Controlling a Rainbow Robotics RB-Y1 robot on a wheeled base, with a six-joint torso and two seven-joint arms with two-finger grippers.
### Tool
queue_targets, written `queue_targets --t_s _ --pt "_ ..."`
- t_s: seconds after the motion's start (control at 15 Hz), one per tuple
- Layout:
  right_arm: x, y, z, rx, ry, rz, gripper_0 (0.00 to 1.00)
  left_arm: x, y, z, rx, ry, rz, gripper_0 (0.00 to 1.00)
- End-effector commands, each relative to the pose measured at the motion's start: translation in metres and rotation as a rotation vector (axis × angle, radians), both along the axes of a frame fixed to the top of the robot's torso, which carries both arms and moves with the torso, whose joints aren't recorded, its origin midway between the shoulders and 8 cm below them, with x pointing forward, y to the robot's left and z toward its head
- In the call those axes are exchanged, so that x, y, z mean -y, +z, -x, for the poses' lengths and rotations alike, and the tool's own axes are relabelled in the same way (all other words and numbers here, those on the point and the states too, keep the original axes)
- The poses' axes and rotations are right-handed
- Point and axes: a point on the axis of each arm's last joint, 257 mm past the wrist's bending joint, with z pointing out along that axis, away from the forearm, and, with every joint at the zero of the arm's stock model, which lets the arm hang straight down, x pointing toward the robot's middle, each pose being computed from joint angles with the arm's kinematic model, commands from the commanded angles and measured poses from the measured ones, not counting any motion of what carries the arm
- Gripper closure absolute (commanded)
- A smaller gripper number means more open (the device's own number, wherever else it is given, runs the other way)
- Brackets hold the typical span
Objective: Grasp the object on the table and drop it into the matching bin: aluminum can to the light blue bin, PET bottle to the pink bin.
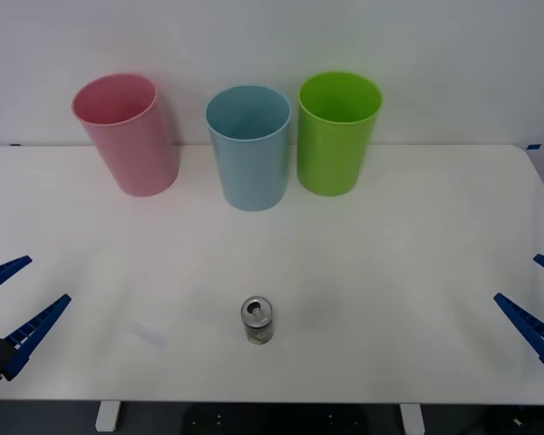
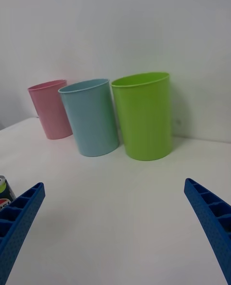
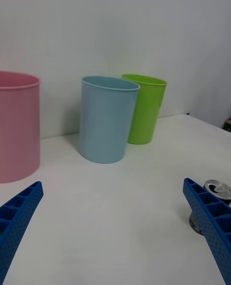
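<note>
The aluminum can (image 1: 257, 321) stands upright near the front middle of the white table (image 1: 390, 272), its silver lid up and dark greenish sides below. The left wrist view shows the can (image 3: 215, 190) partly behind a finger; in the right wrist view the can (image 2: 5, 193) peeks out at the edge. At the back stand the pink bin (image 1: 127, 134) and the light blue bin (image 1: 249, 147). My left gripper (image 1: 14, 304) is open at the table's left edge and my right gripper (image 1: 537, 304) is open at the right edge, both far from the can.
A lime green bin (image 1: 337, 132) stands right of the light blue bin, close beside it. A white wall rises behind the bins. Wide bare tabletop lies between the can and the bins.
</note>
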Motion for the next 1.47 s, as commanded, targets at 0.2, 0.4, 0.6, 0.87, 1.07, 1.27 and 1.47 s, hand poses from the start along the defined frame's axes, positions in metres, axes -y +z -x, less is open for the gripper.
queue_targets --t_s 0.2,0.4,0.6,0.87,1.07,1.27,1.47 --pt "-0.009 0.0 0.001 -0.003 0.027 0.007 0.0 0.0 0.0 0.0 0.0 0.0 0.0 0.0" --pt "-0.024 -0.006 0.006 -0.015 0.085 0.016 0.0 0.0 0.0 0.0 0.0 0.0 0.0 0.0" --pt "-0.046 -0.015 0.01 -0.041 0.156 0.016 0.0 0.0 0.0 0.0 0.0 0.0 0.0 0.0" --pt "-0.069 -0.033 0.013 -0.073 0.218 0.013 0.0 0.0 0.0 0.0 0.0 0.0 0.0 0.0" --pt "-0.089 -0.049 0.012 -0.044 0.26 0.063 0.0 0.0 0.0 0.0 0.0 0.0 0.0 0.0" --pt "-0.104 -0.064 0.008 -0.008 0.292 0.101 0.0 0.0 0.0 0.0 0.0 0.0 0.0 0.0" --pt "-0.126 -0.083 0.001 0.009 0.336 0.12 0.0 0.0 0.0 0.0 0.0 0.0 0.0 0.0"
